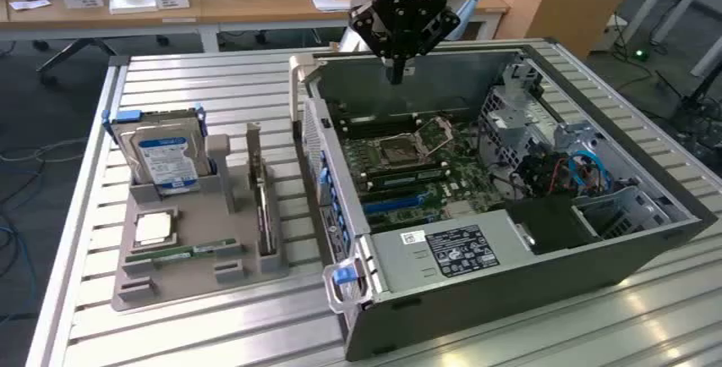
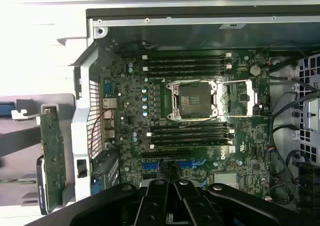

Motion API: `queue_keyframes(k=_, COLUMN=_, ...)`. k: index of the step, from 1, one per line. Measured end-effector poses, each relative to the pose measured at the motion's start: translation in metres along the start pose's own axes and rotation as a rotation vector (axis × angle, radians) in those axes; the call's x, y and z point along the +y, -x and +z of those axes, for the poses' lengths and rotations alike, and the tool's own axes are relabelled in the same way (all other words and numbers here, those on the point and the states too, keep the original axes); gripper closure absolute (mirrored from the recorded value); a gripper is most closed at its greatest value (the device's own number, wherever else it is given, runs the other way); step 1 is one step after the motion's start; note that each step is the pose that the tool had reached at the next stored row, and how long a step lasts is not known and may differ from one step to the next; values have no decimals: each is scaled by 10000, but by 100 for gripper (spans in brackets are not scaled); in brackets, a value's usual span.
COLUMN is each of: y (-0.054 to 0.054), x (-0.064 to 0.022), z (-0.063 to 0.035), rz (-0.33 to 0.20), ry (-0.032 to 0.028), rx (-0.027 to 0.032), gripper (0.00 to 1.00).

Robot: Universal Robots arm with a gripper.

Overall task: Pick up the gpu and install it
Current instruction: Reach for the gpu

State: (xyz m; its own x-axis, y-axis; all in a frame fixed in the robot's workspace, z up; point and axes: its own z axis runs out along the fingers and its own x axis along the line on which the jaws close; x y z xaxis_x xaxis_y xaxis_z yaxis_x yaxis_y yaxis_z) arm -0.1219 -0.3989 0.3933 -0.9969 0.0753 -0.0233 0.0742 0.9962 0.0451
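The gripper [image 1: 396,73] hangs closed and empty over the open computer case [image 1: 631,244]. In the exterior view the gpu [image 1: 263,206] stands on edge in the gray holder [image 1: 192,278] on the counter [image 1: 203,79], at eight o'clock from the gripper. The pick-up looks not yet begun. Grasping the card calls for opened fingers and alignment over its top edge.

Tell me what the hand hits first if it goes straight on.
The hand points down into the open computer case; likely the motherboard near its blue slots, though depth is unclear.
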Motion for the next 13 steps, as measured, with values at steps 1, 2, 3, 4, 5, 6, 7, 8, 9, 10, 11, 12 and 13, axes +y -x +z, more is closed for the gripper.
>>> queue_keyframes(k=1, y=0, x=0, z=0, rz=0, ry=-1, rx=0, gripper=89)
queue_keyframes(k=2, y=0, x=0, z=0, rz=0, ry=0, rx=0, gripper=89)
queue_keyframes(k=3, y=0, x=0, z=0, rz=-1, ry=-1, rx=1, gripper=89)
queue_keyframes(k=4, y=0, x=0, z=0, rz=0, ry=-1, rx=0, gripper=89)
queue_keyframes(k=5, y=0, x=0, z=0, rz=0, ry=-1, rx=0, gripper=89)
queue_keyframes(k=6, y=0, x=0, z=0, rz=0, ry=-1, rx=0, gripper=89)
queue_keyframes(k=7, y=0, x=0, z=0, rz=0, ry=-1, rx=0, gripper=89)
queue_keyframes(k=8, y=0, x=0, z=0, rz=0, ry=-1, rx=0, gripper=89)
queue_keyframes(k=9, y=0, x=0, z=0, rz=0, ry=-1, rx=0, gripper=89)
queue_keyframes(k=10, y=0, x=0, z=0, rz=-1, ry=0, rx=0, gripper=89)
queue_keyframes(k=11, y=0, x=0, z=0, rz=0, ry=-1, rx=0, gripper=89)
queue_keyframes(k=12, y=0, x=0, z=0, rz=0, ry=0, rx=0, gripper=89)
queue_keyframes(k=13, y=-3, x=0, z=0, rz=1, ry=1, rx=-1, gripper=89)
